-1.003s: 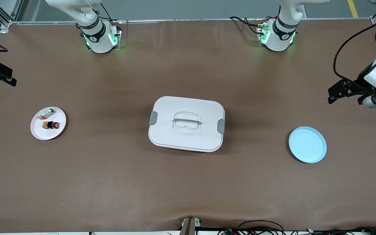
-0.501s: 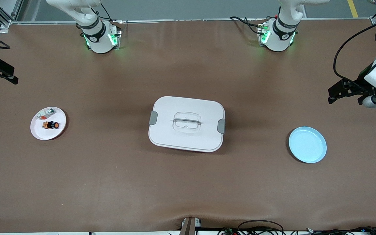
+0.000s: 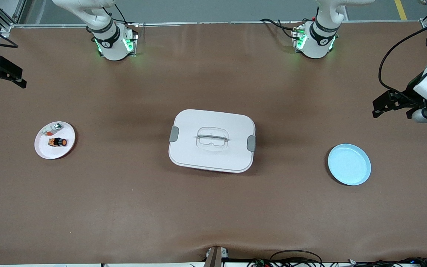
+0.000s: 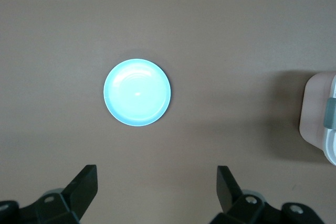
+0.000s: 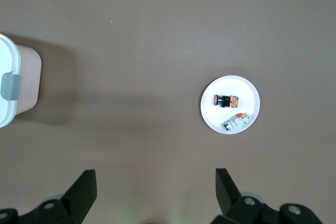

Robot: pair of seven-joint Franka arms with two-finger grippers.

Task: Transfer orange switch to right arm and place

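The orange switch (image 3: 58, 142), a tiny black push-button with an orange band and cap, lies on its side on a small white plate (image 3: 46, 150) toward the right arm's end of the table. The right wrist view shows the switch (image 5: 224, 100) on the plate (image 5: 247, 90) too. My right gripper (image 3: 4, 79) hangs open and empty over the table's edge at that end, apart from the plate; its fingers (image 5: 84, 187) frame bare table. My left gripper (image 3: 391, 109) stands open and empty at the other end, and the left arm waits there.
A white-and-silver part (image 3: 53, 128) shares the white plate. A large white lidded box (image 3: 211, 141) with grey latches sits mid-table. A light blue plate (image 3: 348, 164) lies toward the left arm's end, also seen as the blue plate (image 4: 137, 92).
My right gripper has shifted a little toward the robots' side of the table, still open. The left arm, the switch and the plates have not moved.
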